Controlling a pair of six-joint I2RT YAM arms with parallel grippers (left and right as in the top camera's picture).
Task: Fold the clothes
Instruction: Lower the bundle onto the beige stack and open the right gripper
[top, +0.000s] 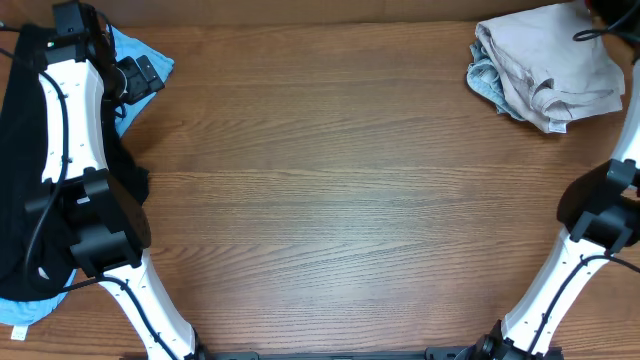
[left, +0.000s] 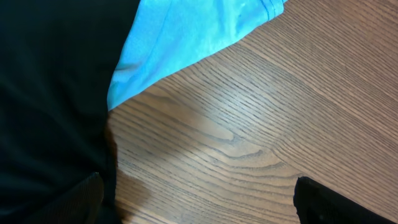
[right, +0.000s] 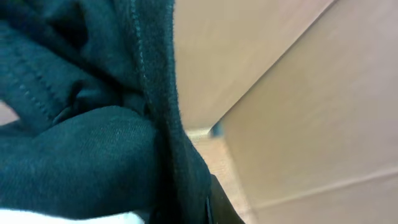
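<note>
A black T-shirt pile (top: 20, 150) lies at the table's left edge, over a light-blue shirt (top: 150, 55) that shows at the back left. My left gripper (top: 135, 75) hovers there, open and empty (left: 205, 202), with the black cloth (left: 50, 93) by its left finger and the light-blue shirt (left: 186, 37) ahead. A beige garment heap (top: 550, 70) sits at the back right. My right gripper (right: 199, 208) is at the far right corner, mostly out of the overhead view. Its one visible finger sits near centre, pressed against black cloth (right: 93, 149), which covers the rest of the jaws.
The wooden table (top: 340, 200) fills the middle. A tan cardboard-like surface (right: 298, 112) stands close beside my right gripper. The left arm (top: 70, 130) lies over the black pile. The right arm (top: 590, 230) runs along the right edge.
</note>
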